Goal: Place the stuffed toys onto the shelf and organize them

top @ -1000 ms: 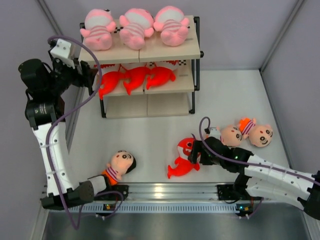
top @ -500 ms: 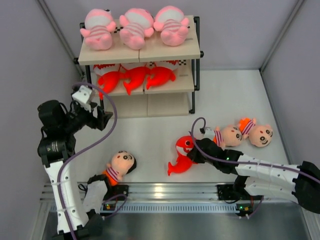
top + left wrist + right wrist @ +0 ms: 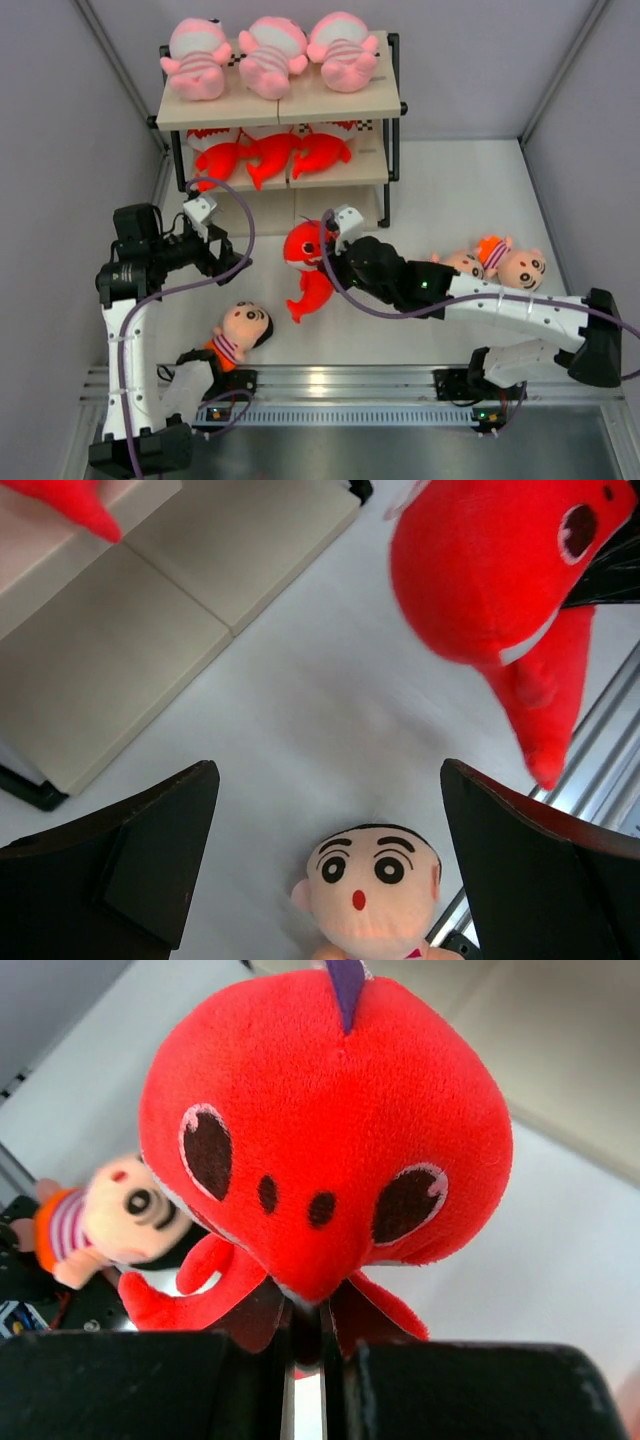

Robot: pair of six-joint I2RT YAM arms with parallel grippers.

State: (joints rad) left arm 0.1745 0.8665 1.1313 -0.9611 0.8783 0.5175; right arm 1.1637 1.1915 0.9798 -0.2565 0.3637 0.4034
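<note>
My right gripper (image 3: 328, 255) is shut on a red-orange shark (image 3: 304, 258) and holds it off the floor in front of the shelf (image 3: 300, 108). In the right wrist view the shark (image 3: 320, 1130) fills the frame, its underside pinched in the right gripper (image 3: 305, 1332). My left gripper (image 3: 226, 262) hangs open above a boy doll (image 3: 240, 328). In the left wrist view the doll's face (image 3: 368, 890) lies below the empty left gripper (image 3: 328, 780). Three pink babies (image 3: 272, 55) lie on the top board. Three sharks (image 3: 270, 155) lie on the middle board.
Two more boy dolls (image 3: 500, 265) lie on the floor at the right, beside my right arm. The shelf's lowest board (image 3: 300, 212) is bare. Grey walls close in on both sides. A metal rail (image 3: 330, 385) runs along the near edge.
The right gripper closed on the shark on the floor, lifted it and carried it up-left toward the shelf. The left arm swung down from the shelf to above the boy doll.
</note>
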